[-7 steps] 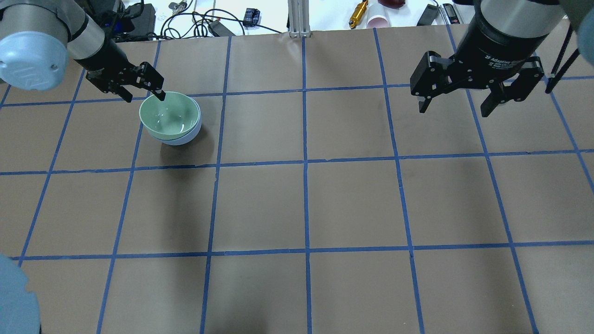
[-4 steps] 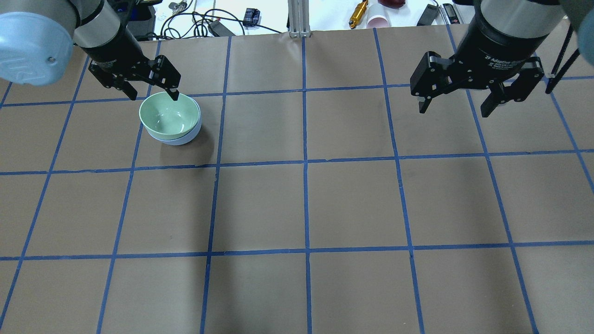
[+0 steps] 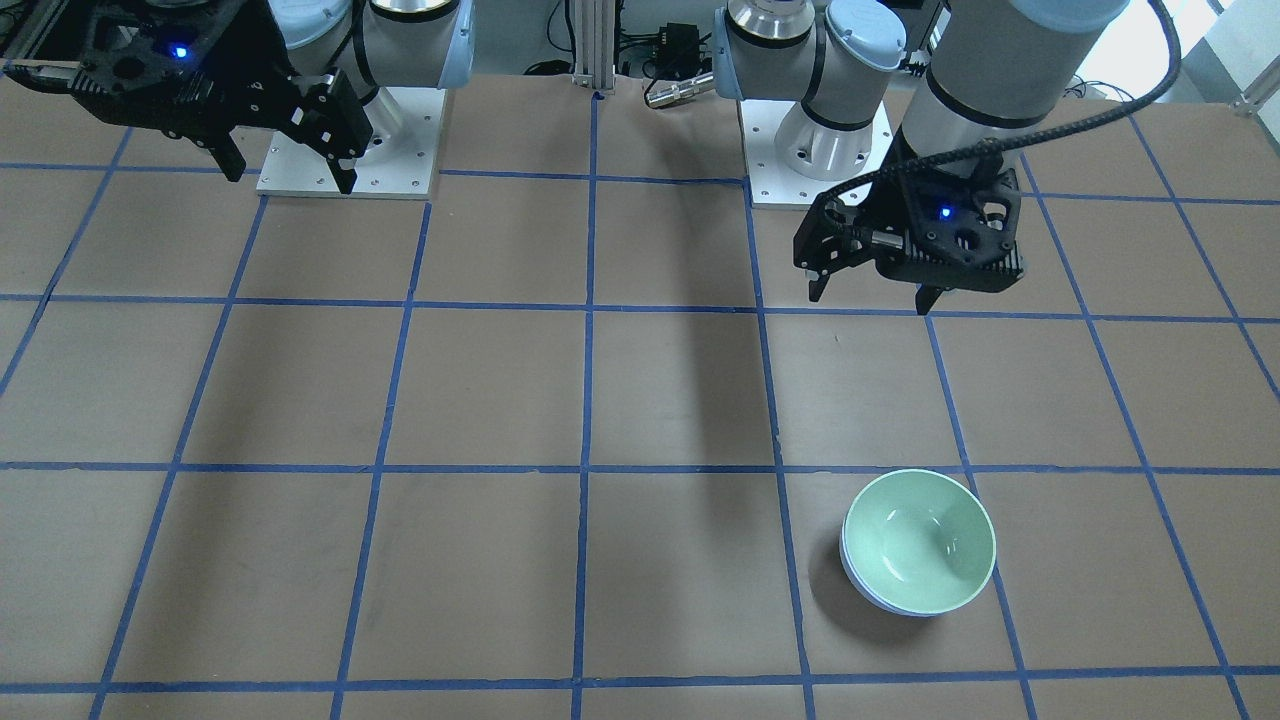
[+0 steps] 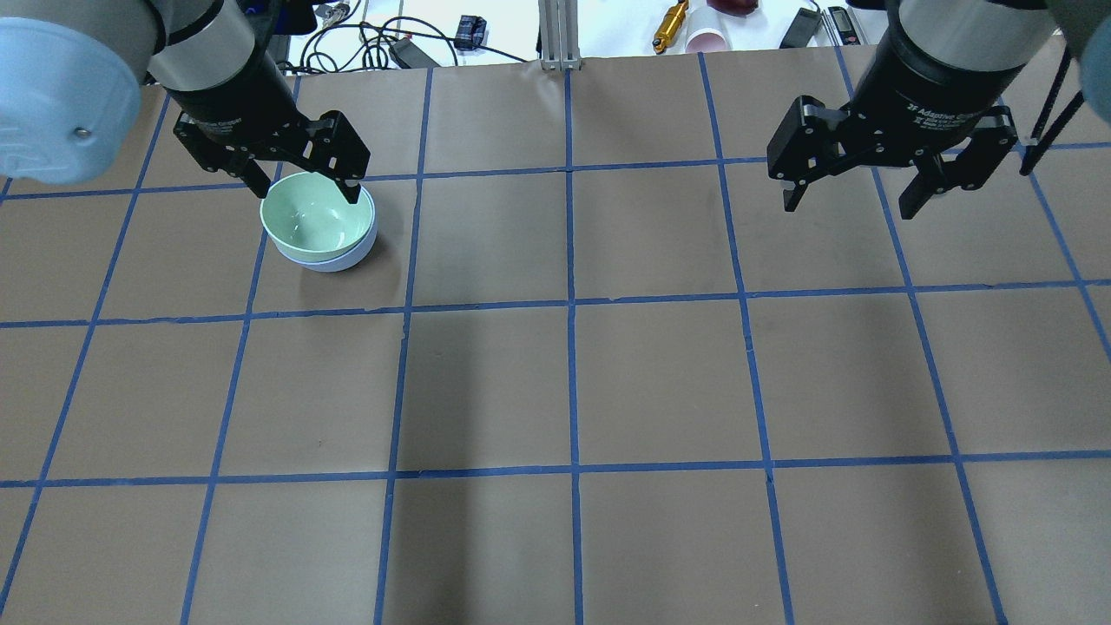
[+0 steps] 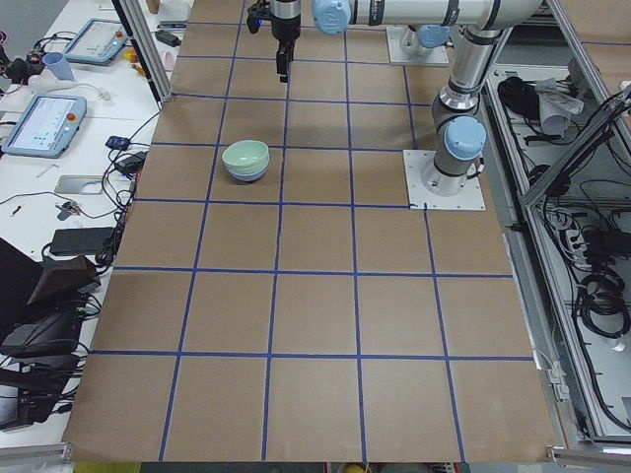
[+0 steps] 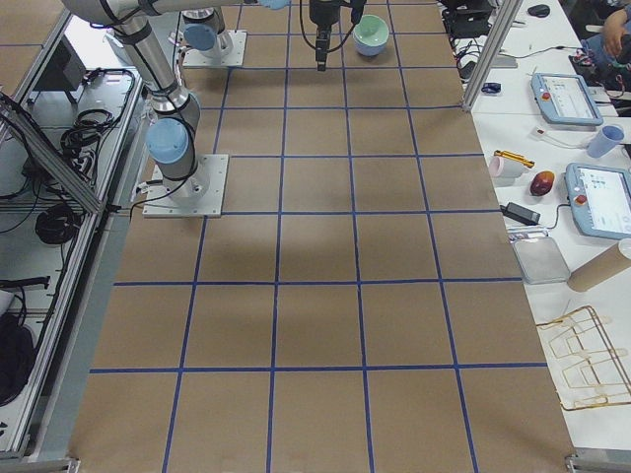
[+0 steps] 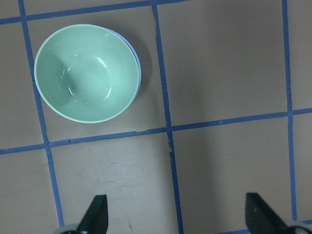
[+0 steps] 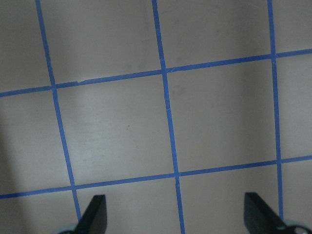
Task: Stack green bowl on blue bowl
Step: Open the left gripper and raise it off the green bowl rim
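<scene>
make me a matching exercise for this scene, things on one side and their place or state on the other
Things:
1. green bowl
2. blue bowl
3. left gripper
4. right gripper

Place or state:
a. open and empty, far across from the bowls
b. underneath, only its side showing
c. open and empty, raised, on the bowls' side
d. nested on top of the other bowl

Pairs: 1-d, 2-b, 3-c, 4-a
</scene>
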`<state>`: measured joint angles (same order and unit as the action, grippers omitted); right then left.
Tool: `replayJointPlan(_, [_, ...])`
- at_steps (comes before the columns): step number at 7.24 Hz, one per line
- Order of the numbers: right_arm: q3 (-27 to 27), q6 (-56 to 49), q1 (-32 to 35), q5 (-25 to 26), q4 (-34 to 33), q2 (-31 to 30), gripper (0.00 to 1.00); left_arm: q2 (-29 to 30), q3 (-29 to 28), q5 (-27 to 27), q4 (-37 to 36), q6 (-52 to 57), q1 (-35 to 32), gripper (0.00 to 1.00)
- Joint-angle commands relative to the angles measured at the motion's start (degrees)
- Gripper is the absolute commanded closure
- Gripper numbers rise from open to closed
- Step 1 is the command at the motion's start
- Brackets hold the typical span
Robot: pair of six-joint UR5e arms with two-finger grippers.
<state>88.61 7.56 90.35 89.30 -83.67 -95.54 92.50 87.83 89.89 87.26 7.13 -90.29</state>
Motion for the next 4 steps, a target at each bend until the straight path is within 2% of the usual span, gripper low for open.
replayJointPlan(1, [0.08, 0.00, 0.00, 0.00, 0.00, 0.00, 0.00, -1.80, 0.06, 0.02, -0.42, -0.10, 0.46, 0.00])
replayJointPlan(4, [-0.01, 0.00, 0.00, 0.00, 0.00, 0.00, 0.00, -2.06, -0.03, 0.19, -3.93, -1.07, 1.95, 0.00])
